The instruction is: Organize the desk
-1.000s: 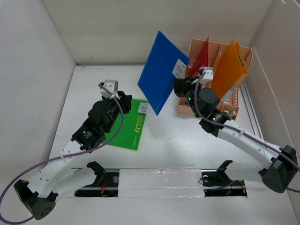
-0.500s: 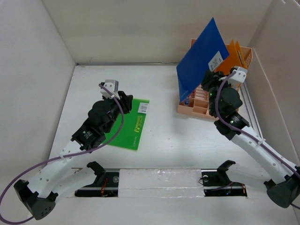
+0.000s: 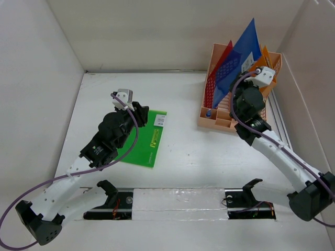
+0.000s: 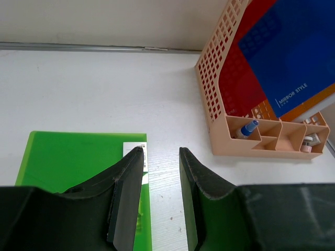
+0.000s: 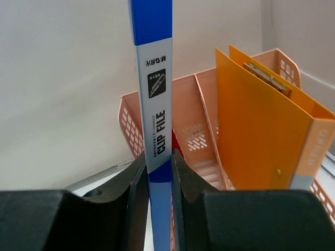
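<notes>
Across the floor of a white-walled enclosure lies the desk [image 3: 183, 157], a white tabletop with faint wood grain. Left of centre on it, a green folder [image 3: 149, 137] lies flat. A peach file rack [image 3: 214, 124] stands at the far right corner, with a red folder [image 3: 219, 68] and an orange folder [image 5: 256, 136] upright in its slots.

The right gripper [image 5: 156, 162] pinches the spine of a blue folder [image 3: 243, 47] and holds it upright over the rack, between the red and orange ones. Whether its lower edge is seated in a slot cannot be told. The left gripper [image 4: 160, 152] hovers over the green folder's right edge, fingers spread, gripping nothing.

Likely risks: the blue folder's lower corner could catch on a divider or push against the red folder, and the narrow pinch on the spine could let the broad sheet swing or slip.

A second ago the blue folder hung tilted over the desk, left of the rack; it is now above the rack. The left arm and the green folder are unchanged.
</notes>
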`<state>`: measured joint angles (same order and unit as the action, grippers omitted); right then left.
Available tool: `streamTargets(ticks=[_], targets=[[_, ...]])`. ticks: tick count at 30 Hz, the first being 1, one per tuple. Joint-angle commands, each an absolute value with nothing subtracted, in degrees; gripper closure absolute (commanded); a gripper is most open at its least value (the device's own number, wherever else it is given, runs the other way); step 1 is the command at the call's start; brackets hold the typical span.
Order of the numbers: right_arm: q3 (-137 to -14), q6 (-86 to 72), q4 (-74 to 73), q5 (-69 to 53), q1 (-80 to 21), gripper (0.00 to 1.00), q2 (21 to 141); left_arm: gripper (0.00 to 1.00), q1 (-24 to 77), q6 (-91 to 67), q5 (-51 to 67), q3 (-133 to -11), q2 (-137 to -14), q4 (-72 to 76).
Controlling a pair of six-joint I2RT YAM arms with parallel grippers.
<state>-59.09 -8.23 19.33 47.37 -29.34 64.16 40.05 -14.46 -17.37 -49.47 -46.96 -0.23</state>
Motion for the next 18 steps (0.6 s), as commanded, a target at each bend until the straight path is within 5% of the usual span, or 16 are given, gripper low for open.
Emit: streamTargets(ticks=[1, 18], targets=[[-63.01, -3.45, 31.86, 45.71, -28.3, 1.0, 67.57, 0.71, 39.99, -14.33, -17.14, -49.48, -46.49, 1.76], [-64.16, 4.13, 55.46, 43.59, -26.54, 1.0, 87.79, 0.7, 39.99, -13.8, -17.93, -49.22, -46.14, 2.2]])
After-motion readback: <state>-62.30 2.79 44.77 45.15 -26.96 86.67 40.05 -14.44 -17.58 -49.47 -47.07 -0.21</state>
